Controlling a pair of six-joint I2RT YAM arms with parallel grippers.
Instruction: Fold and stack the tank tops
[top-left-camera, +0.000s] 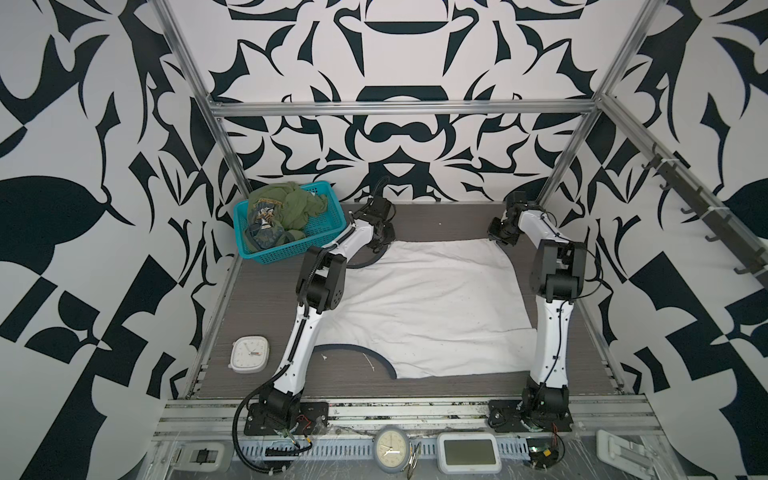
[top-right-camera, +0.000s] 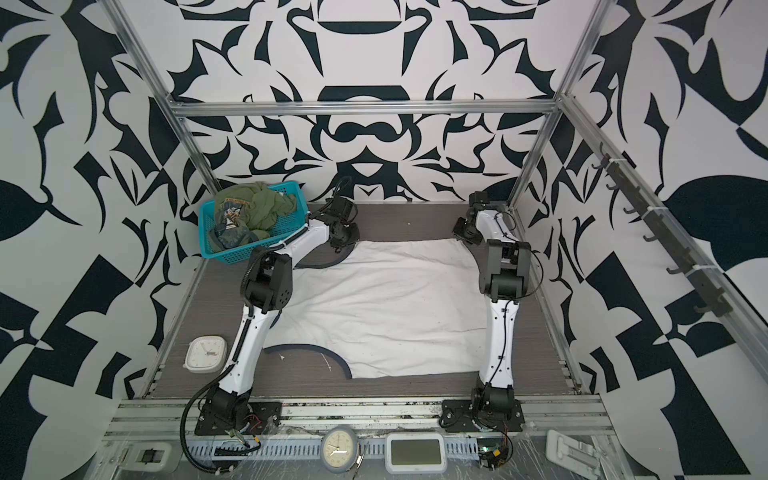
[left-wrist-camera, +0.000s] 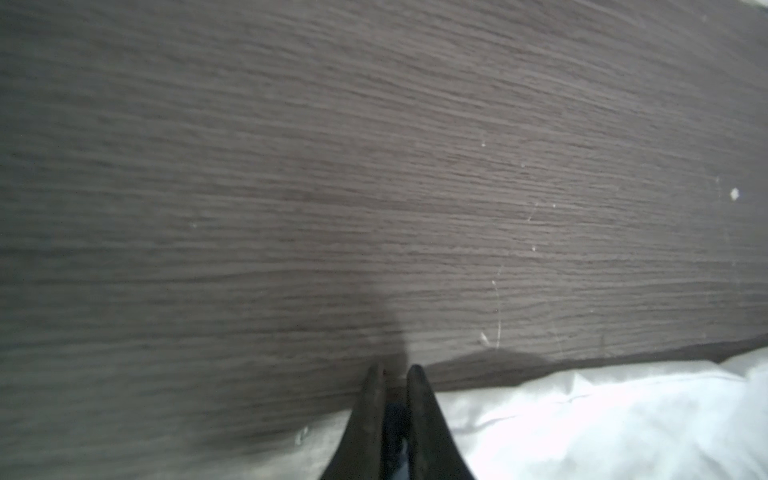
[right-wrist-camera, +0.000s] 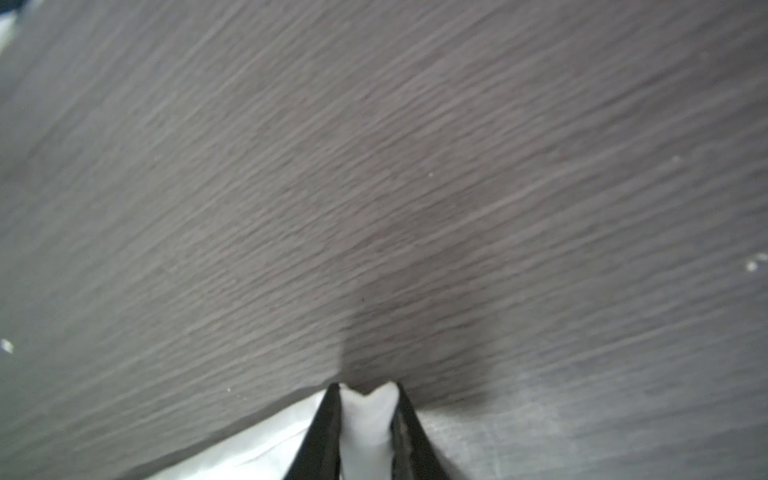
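Basket (top-left-camera: 272, 254): far left corner, green top (top-left-camera: 286, 205) bunched inside.
Left gripper (left-wrist-camera: 395, 370): pinching the dark trim (top-left-camera: 366, 262) at the far left edge of the white top (top-left-camera: 424, 299).
White top: flat in the middle of the table (top-left-camera: 257, 307), bare wood along its far edge.
Right gripper (right-wrist-camera: 365, 388): pinching its far right corner.

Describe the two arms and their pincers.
The left arm and right arm have white shells and black joint housings. A ribbed black hose loops beside the left base; thin black wire runs along the right. The left pincer and right pincer each end in slim tapering black fingers.
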